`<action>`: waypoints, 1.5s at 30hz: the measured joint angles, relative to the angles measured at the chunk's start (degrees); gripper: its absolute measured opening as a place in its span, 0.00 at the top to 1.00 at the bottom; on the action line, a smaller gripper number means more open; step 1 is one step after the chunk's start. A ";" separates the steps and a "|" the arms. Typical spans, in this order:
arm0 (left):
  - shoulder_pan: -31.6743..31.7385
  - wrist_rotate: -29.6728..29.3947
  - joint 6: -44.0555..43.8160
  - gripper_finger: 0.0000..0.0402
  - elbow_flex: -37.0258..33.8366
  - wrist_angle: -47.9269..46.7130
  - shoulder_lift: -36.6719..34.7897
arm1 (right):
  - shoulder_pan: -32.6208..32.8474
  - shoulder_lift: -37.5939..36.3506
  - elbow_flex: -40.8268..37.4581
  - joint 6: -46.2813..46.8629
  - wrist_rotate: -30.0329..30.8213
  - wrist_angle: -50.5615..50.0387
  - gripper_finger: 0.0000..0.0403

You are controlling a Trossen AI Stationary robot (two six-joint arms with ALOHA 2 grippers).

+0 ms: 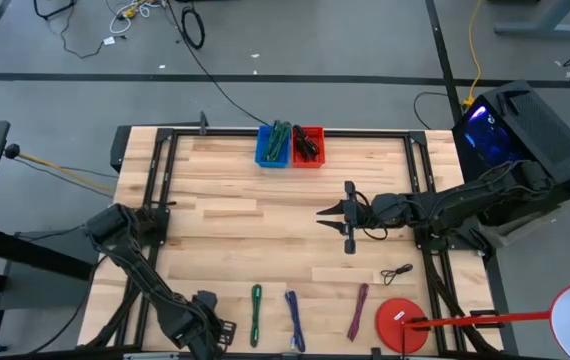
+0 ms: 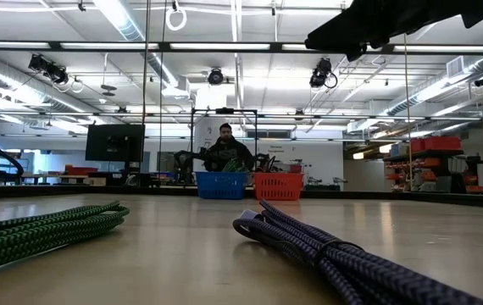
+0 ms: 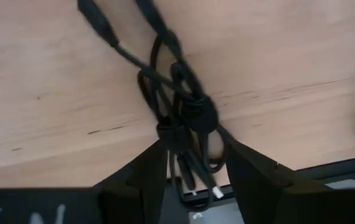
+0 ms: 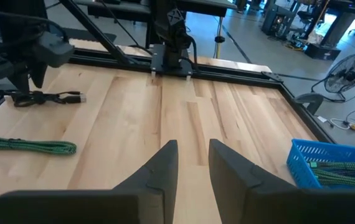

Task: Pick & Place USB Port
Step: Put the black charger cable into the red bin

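Observation:
A black bundled USB cable (image 3: 184, 118) lies on the wooden table near its front left edge (image 4: 40, 98). My left gripper (image 3: 196, 171) points down over it, open. Its two fingers (image 3: 143, 180) stand on either side of the bundle's near end, and I see no touch. In the right wrist view the left gripper (image 4: 31, 59) hangs just above the cable. My right gripper (image 1: 333, 218) waits open over the table's middle right, holding nothing (image 4: 193, 165). A blue bin (image 1: 274, 146) and a red bin (image 1: 308, 146) stand at the far edge.
A green cable (image 1: 256, 312), a blue-purple cable (image 1: 294, 320) and a magenta cable (image 1: 358, 312) lie along the near edge. There is a small black cable (image 1: 397, 272) at the right and a red disc (image 1: 401, 322) at the near right corner. A person (image 2: 226, 148) sits beyond the far edge.

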 joint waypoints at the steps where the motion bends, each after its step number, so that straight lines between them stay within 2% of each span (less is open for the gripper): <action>1: 0.02 0.31 -0.01 0.59 0.00 0.03 0.14 | 0.00 0.00 0.00 -0.03 0.00 -0.02 0.77; 15: 1.11 1.14 -0.17 0.59 0.00 -1.46 0.35 | 0.00 0.00 0.01 -1.51 -0.01 -0.92 0.77; 19: 1.11 3.67 -0.17 0.63 0.00 -1.44 0.35 | 0.00 0.00 0.00 -1.53 -0.02 -0.92 0.77; 31: 1.04 3.21 0.24 0.73 0.00 -0.96 0.61 | 0.00 0.00 0.00 -1.53 -0.02 -0.95 0.77; 45: 0.58 4.73 0.42 0.73 0.05 -0.21 2.34 | 0.00 0.01 0.00 -1.53 -0.02 -1.33 0.77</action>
